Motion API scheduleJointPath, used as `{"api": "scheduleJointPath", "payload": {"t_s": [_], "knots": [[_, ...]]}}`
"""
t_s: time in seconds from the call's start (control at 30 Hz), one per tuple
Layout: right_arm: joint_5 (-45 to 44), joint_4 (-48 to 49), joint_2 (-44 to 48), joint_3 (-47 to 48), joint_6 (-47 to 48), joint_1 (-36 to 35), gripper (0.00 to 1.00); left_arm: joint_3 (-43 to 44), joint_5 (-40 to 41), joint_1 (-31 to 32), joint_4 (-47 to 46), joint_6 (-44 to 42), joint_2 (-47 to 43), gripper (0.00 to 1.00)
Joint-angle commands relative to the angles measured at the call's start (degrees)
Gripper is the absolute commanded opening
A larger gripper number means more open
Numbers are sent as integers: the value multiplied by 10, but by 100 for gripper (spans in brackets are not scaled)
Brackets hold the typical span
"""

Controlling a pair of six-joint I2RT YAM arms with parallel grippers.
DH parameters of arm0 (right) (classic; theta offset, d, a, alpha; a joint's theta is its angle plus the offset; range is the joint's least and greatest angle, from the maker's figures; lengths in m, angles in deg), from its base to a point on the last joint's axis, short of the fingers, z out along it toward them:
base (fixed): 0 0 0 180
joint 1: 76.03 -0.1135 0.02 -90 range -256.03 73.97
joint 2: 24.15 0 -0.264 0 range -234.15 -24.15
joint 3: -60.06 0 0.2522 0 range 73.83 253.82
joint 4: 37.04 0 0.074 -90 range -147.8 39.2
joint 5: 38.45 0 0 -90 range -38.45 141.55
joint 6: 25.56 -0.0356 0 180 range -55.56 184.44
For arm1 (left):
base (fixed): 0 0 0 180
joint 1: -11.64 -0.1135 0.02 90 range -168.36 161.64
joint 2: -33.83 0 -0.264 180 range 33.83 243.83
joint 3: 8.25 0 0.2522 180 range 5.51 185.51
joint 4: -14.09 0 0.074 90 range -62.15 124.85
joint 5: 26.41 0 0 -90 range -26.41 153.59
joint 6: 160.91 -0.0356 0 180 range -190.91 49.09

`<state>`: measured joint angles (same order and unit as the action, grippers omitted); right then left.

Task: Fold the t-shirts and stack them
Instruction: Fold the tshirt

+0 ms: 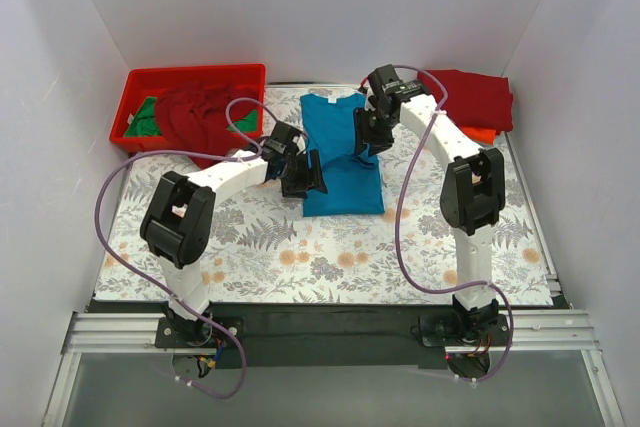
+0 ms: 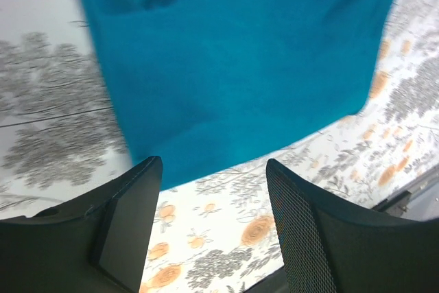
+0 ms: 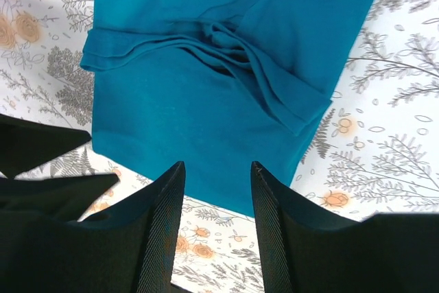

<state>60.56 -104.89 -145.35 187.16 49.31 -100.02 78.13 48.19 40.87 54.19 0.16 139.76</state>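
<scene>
A teal t-shirt [image 1: 338, 162] lies partly folded lengthwise in the middle of the floral table cover. It fills the top of the left wrist view [image 2: 240, 53] and of the right wrist view [image 3: 226, 66], where a folded sleeve shows. My left gripper [image 1: 303, 175] is open and empty above the shirt's left edge. My right gripper [image 1: 363, 140] is open and empty above the shirt's right side. A folded red shirt [image 1: 478, 99] on an orange one [image 1: 482, 134] lies at the back right.
A red bin [image 1: 190, 105] at the back left holds a dark red garment [image 1: 205, 112] and a green one [image 1: 147, 117]. White walls enclose the table. The floral cover [image 1: 330, 257] spreads in front of the shirt.
</scene>
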Motion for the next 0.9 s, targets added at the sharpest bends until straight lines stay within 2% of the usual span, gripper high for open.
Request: {"api": "scheduleJointPath", "payload": {"t_s": [0.0, 0.23, 0.5, 0.87], "knots": [[32, -3, -24, 11, -5, -9, 49, 9, -25, 21, -47, 21, -37, 61], [43, -2, -51, 7, -12, -10, 48, -21, -36, 57, -81, 6, -6, 61], [31, -2, -82, 1, -9, -13, 47, -77, -28, 67, -89, -13, 0, 60], [-51, -4, -130, 56, -26, -8, 48, -148, -17, 75, -89, -23, -25, 60]]}}
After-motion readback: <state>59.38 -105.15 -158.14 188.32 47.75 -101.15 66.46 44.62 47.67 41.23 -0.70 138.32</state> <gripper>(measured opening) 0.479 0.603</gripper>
